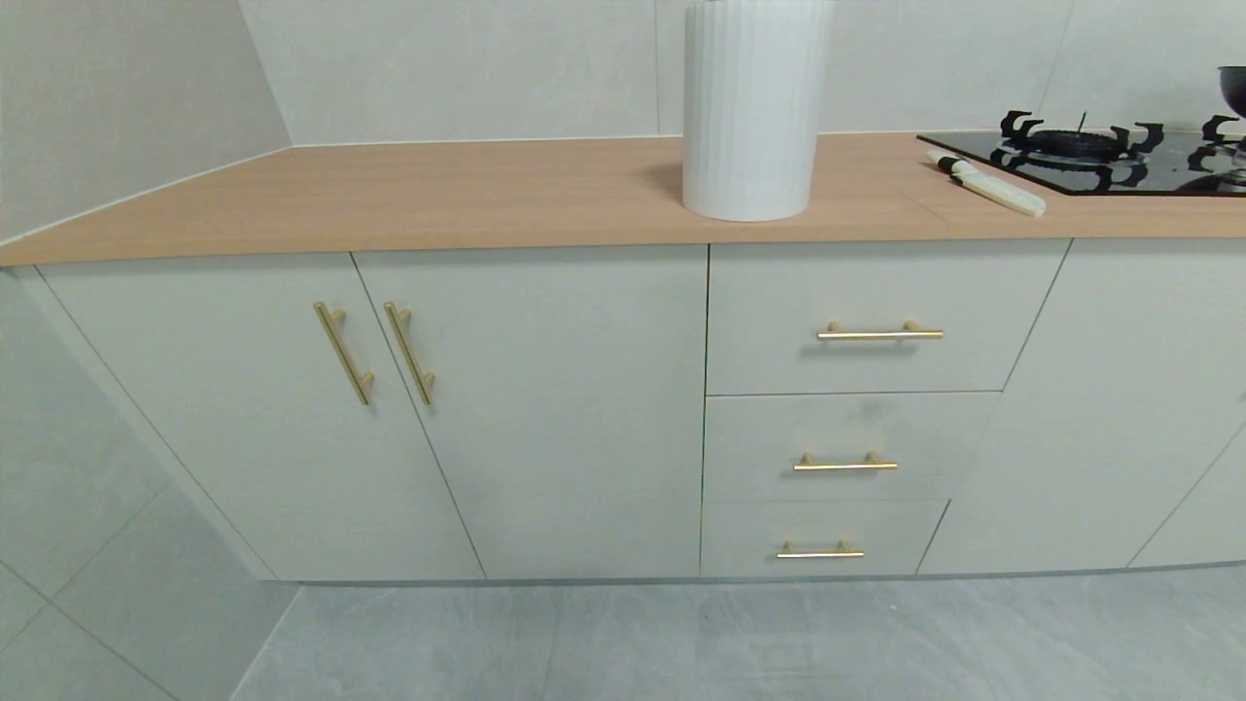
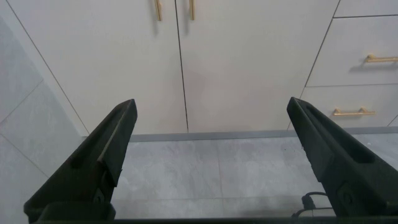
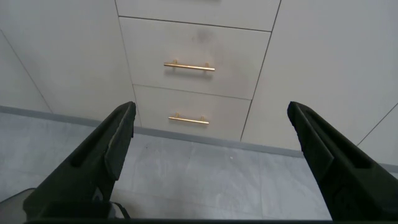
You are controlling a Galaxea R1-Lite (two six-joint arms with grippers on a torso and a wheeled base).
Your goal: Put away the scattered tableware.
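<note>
A white-handled utensil [image 1: 985, 184] with a black band lies on the wooden countertop [image 1: 438, 195], just left of the black gas hob [image 1: 1100, 156]. A tall white ribbed container [image 1: 751, 107] stands upright on the counter left of it. My left gripper [image 2: 211, 118] is open, held low over the grey floor and facing the double cabinet doors [image 2: 180, 62]. My right gripper [image 3: 211, 118] is open too, low before the two lower drawers [image 3: 193, 68]. Nothing is between the fingers of either one.
Below the counter are two doors with gold handles [image 1: 375, 350] and a stack of three shut drawers [image 1: 857, 409]. A dark vessel [image 1: 1232, 88] stands at the hob's far right. A tiled wall closes the left corner; grey floor [image 1: 681, 643] lies in front.
</note>
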